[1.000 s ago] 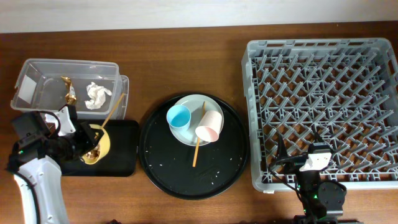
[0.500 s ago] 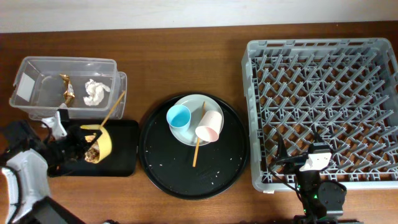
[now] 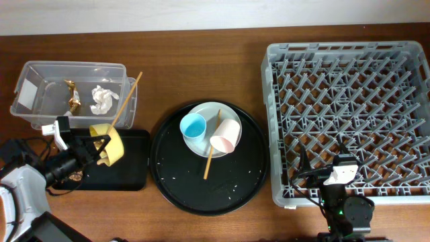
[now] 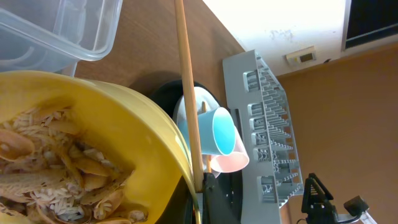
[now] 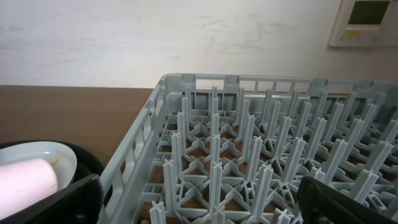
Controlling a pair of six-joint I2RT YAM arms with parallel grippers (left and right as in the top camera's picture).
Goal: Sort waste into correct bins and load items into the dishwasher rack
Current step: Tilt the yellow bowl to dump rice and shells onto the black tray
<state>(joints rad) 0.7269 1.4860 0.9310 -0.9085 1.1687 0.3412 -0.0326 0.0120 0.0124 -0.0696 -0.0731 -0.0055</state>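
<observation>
My left gripper (image 3: 101,144) is shut on the rim of the yellow bowl (image 3: 112,142) and holds it tipped on its side over the shallow black tray (image 3: 131,171). In the left wrist view the bowl (image 4: 112,124) holds beige-brown food scraps with rice (image 4: 56,168). A chopstick (image 3: 126,101) is pinned at the bowl's rim and leans over the clear tub (image 3: 40,74). The tub holds the white tissue (image 3: 102,99) and gold wrapper (image 3: 72,94). My right gripper (image 5: 199,205) is open and empty over the grey rack's (image 3: 349,114) front edge.
The round black tray (image 3: 175,181) carries the grey-green plate (image 3: 213,111), the blue cup (image 3: 193,125), the white cup with pink inside (image 3: 225,136) and a second chopstick (image 3: 209,161). The rack holds nothing.
My left gripper has lifted and tipped the yellow bowl further onto its side. The chopstick at its rim has swung up and back across the clear tub. The right arm is still.
</observation>
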